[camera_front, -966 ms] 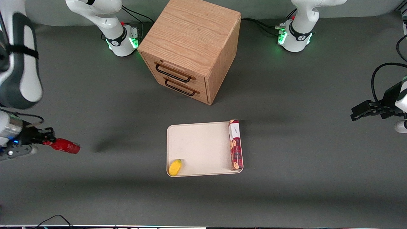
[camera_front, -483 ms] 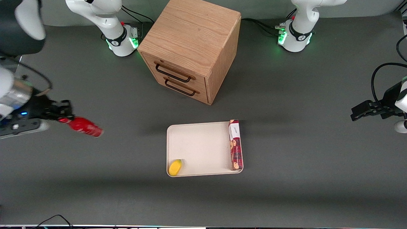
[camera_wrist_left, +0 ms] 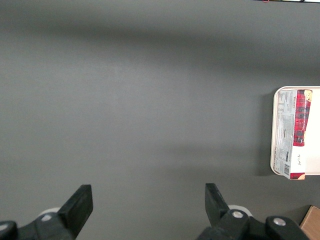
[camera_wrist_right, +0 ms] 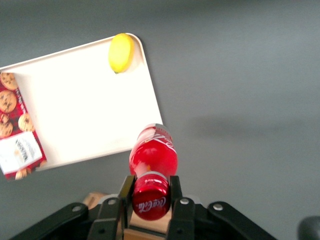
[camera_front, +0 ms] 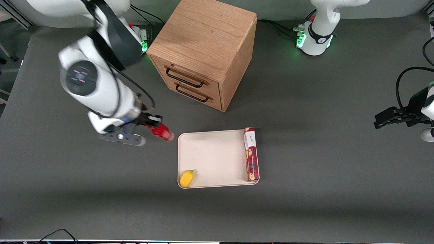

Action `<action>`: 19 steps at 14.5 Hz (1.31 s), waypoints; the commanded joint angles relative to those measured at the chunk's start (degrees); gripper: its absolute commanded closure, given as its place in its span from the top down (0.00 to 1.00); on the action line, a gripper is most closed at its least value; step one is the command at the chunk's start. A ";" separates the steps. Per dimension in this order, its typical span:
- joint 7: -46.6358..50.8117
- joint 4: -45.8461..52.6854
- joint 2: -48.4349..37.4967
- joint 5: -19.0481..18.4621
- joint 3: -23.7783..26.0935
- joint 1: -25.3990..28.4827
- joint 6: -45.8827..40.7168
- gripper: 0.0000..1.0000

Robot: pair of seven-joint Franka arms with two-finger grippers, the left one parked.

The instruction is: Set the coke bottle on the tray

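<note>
Claw (camera_wrist_right: 150, 200) clamps the coke bottle (camera_wrist_right: 153, 159) by its capped neck, left of centre in the front frame, beside the tray (camera_front: 217, 159) corner.

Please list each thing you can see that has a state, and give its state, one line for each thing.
gripper: shut on the coke bottle, in the air beside the tray
coke bottle: held by its cap end, not yet on the tray
tray: flat on the table, middle bare
yellow fruit: in a tray corner
biscuit box: lying along one tray edge
drawer cabinet: both drawers closed
</note>
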 commanded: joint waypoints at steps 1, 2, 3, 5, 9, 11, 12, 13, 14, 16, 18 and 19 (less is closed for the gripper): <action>6.74 -5.18 2.83 -2.54 1.64 -0.71 8.38 0.13; 8.59 -5.27 4.42 -4.55 2.00 -0.36 9.45 0.13; 11.04 -5.28 6.35 -6.75 2.61 0.07 9.90 0.13; 15.09 -5.54 9.43 -11.06 4.19 0.17 12.26 0.13; 16.61 -5.19 11.02 -12.40 4.90 0.17 12.63 1.00; 16.17 -4.58 9.19 -12.40 4.90 0.08 11.75 1.00; 15.73 -3.70 7.35 -12.40 5.07 -0.10 10.09 1.00; 14.33 -2.30 5.50 -12.40 5.77 -0.44 7.55 1.00; 11.45 -0.55 2.79 -12.40 6.04 -0.71 4.31 1.00; 3.20 2.44 -3.01 -11.61 5.78 -1.41 -3.59 1.00; -5.32 3.25 -8.99 -8.11 4.91 -3.42 -11.15 1.00; -11.29 3.08 -12.41 -4.96 2.72 -4.57 -14.85 1.00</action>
